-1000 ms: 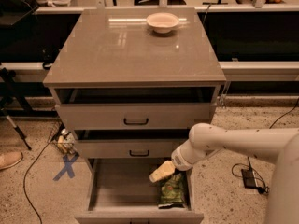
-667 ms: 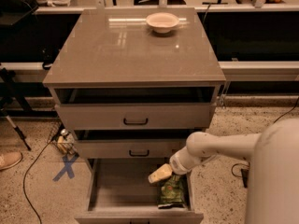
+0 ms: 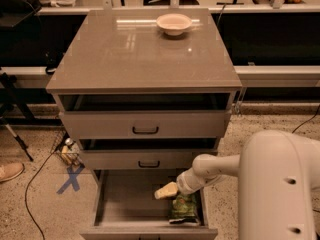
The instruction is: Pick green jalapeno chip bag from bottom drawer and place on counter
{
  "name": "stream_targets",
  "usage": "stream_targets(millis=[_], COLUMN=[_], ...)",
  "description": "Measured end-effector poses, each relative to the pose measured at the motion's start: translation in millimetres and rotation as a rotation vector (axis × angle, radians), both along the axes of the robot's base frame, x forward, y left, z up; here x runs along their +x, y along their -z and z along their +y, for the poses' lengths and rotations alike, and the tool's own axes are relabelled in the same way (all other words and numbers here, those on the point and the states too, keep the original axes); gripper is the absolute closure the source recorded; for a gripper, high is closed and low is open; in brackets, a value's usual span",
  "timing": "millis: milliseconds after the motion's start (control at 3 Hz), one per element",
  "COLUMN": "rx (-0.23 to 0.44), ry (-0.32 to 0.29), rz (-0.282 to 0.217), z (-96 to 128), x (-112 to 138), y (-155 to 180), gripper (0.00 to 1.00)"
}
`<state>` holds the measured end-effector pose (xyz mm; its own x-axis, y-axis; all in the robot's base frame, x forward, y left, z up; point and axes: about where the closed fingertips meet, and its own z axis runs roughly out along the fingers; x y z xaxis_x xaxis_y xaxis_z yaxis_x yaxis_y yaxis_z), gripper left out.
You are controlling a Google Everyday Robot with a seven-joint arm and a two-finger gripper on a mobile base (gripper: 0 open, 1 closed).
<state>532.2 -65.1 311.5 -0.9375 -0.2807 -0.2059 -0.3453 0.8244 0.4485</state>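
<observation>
End effector (image 3: 167,190) low-centre, just beside crinkly green jalapeno chip bag (image 3: 184,210) lying in deep grey bottom drawer (image 3: 125,201); my grip: cannot tell. Lift and glossy grey-taupe counter (image 3: 135,54) placement remain.

We log the arm's casing as smooth, matte white throughout. The nearest segment (image 3: 280,184) is a bulky, rounded shell filling the lower right of the view. On its face we note two small dark round recesses (image 3: 286,180), one above the other; we cannot tell whether they are screws or holes. A slimmer white tubular forearm (image 3: 217,165) with a domed elbow end runs out from it. The wrist (image 3: 189,182) is a short white cylinder with a faint darker seam ring. The gripper (image 3: 164,191) is pale cream-yellow and wedge-shaped, warmer in tone than the casing. It sits over the open bottom drawer (image 3: 125,201), right of centre.
</observation>
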Motion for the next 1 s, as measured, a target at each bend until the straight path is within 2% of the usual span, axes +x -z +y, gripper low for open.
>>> stream_targets(millis=[333, 1000], rx=[-0.001, -0.06], ry=[0.039, 0.097], rz=[0.017, 0.017], z=[5, 17], x=[10, 34], y=[40, 106], gripper=[0.0, 0.0])
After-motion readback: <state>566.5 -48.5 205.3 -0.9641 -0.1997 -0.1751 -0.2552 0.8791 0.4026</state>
